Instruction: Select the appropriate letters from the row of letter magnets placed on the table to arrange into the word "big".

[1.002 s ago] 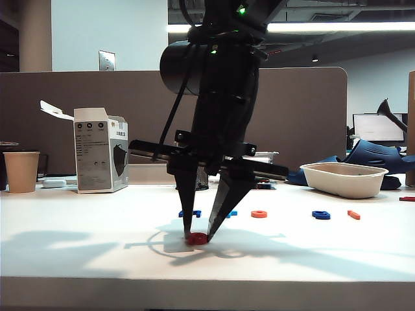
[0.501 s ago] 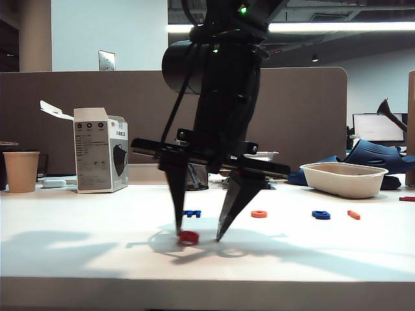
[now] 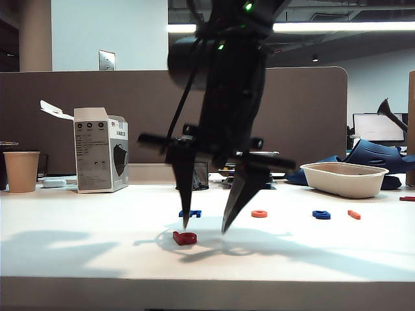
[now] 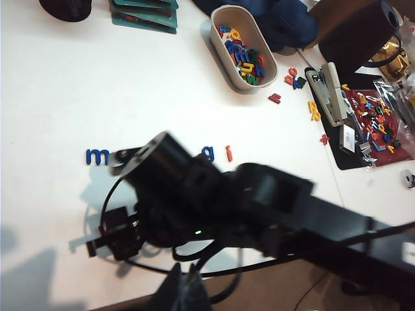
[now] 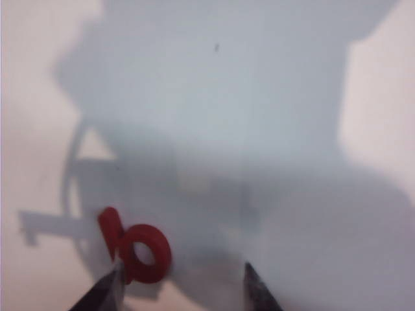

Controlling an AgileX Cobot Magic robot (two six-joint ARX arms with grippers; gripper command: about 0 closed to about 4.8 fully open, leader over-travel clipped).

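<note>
My right gripper (image 3: 205,228) hangs open just above the table (image 3: 78,253), its fingertips apart, one of them just by the red letter (image 3: 184,238). The letter lies flat and free. In the right wrist view the red letter (image 5: 139,249) rests against one fingertip (image 5: 115,275) of the right gripper (image 5: 183,267), with nothing gripped between the jaws. Behind, the row shows a dark blue letter (image 3: 190,213), an orange ring (image 3: 259,214), a dark blue looped letter (image 3: 321,214) and an orange bar (image 3: 353,214). My left gripper (image 4: 184,269) is shut and empty, off the table's front edge.
A white tray (image 3: 343,178) full of loose letters stands at the back right. A carton (image 3: 100,150) and a paper cup (image 3: 21,172) stand at the back left. A stapler (image 4: 334,91) and scattered magnets lie beyond the tray (image 4: 220,39).
My right gripper has opened and risen a little. The red letter, pinched a second ago, now lies flat on the table, slightly to the left.
</note>
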